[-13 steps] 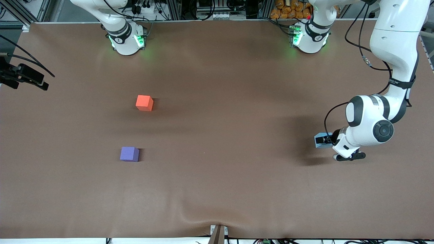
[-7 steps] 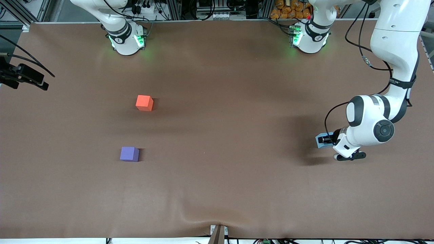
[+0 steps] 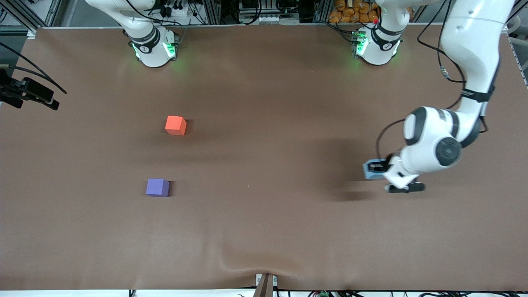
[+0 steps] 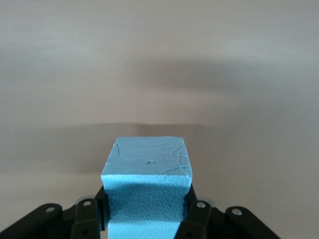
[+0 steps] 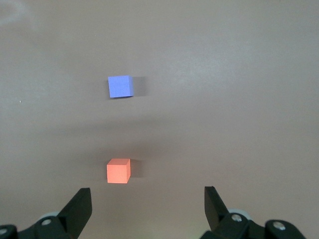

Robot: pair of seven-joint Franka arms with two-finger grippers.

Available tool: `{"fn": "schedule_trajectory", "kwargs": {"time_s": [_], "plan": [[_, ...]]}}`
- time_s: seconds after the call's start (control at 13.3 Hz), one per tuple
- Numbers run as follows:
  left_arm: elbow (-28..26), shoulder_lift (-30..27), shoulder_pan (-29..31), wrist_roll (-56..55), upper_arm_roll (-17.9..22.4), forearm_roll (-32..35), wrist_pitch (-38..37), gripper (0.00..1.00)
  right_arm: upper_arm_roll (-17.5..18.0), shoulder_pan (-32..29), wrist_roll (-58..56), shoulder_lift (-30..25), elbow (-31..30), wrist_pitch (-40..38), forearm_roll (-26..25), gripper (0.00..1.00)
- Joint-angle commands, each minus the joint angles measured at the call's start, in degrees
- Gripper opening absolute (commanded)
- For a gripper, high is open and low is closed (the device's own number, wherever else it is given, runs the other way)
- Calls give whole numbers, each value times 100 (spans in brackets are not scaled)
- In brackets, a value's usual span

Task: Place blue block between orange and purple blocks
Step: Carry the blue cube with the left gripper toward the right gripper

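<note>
My left gripper is shut on the blue block, a light sky-blue cube, and holds it above the table toward the left arm's end. In the left wrist view the blue block sits between the black fingers. The orange block and the purple block rest on the table toward the right arm's end, the purple one nearer the front camera. The right wrist view shows the orange block and the purple block below my open, empty right gripper, which is at the left edge of the front view.
The brown table cover has a wrinkle near its front edge at the middle. My black right gripper juts in at the right arm's end. The two arm bases stand along the back edge.
My left gripper has carried the blue block a short way toward the right arm's end of the table. The orange and purple blocks have not moved.
</note>
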Motion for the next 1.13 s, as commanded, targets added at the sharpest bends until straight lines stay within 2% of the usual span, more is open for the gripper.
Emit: {"fn": "schedule_trajectory", "kwargs": {"time_s": [0.0, 0.3, 0.53, 0.6, 0.75, 1.05], "plan": [[429, 148, -502, -738, -296, -108, -131, 0, 79, -138, -87, -96, -70, -20, 114, 100], [1343, 771, -1793, -1712, -296, -117, -131, 0, 70, -146, -87, -96, -70, -20, 114, 100], [2694, 1823, -2935, -3303, -165, -82, -123, 0, 70, -138, -87, -96, -70, -11, 105, 100], [3151, 2115, -3357, -3577, 36, -90, -96, 0, 70, -138, -87, -96, -70, -11, 114, 100], [3358, 2249, -4113, -3781, 589, -125, 104, 0, 79, -138, -87, -96, -70, -19, 114, 100], [3385, 2863, -4626, -4510, 670, -293, 1659, 0, 70, -138, -87, -96, -61, -11, 114, 100]]}}
